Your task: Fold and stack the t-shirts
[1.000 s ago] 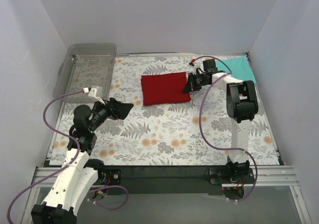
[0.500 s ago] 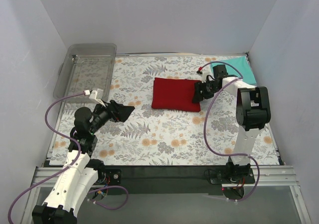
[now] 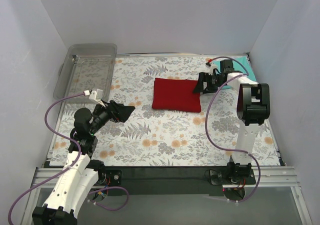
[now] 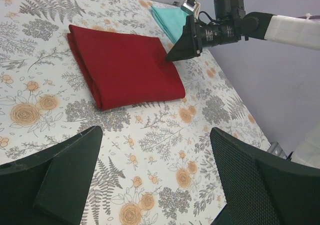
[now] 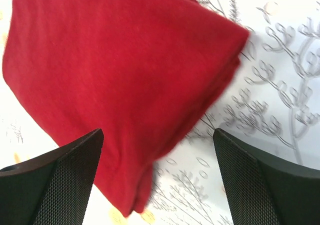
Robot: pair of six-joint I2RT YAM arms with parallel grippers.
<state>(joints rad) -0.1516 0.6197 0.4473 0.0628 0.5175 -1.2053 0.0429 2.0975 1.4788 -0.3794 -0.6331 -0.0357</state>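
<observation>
The dark red t-shirt lies folded into a flat rectangle in the middle of the floral table; it also shows in the left wrist view and fills the right wrist view. My right gripper hovers just off its right edge, jaws wide open, holding nothing. The teal t-shirt lies folded at the back right corner, mostly hidden behind the right arm. My left gripper hangs open over the table's left half, well short of the red shirt, with only bare tablecloth between its fingers.
A clear plastic tray stands at the back left corner. White walls close in the table on three sides. Purple cables loop from both arms. The dark front rail carries the arm bases.
The right gripper dragged the red shirt to the right, then opened and let go, pulling back toward the right rear. The left arm has stayed put.
</observation>
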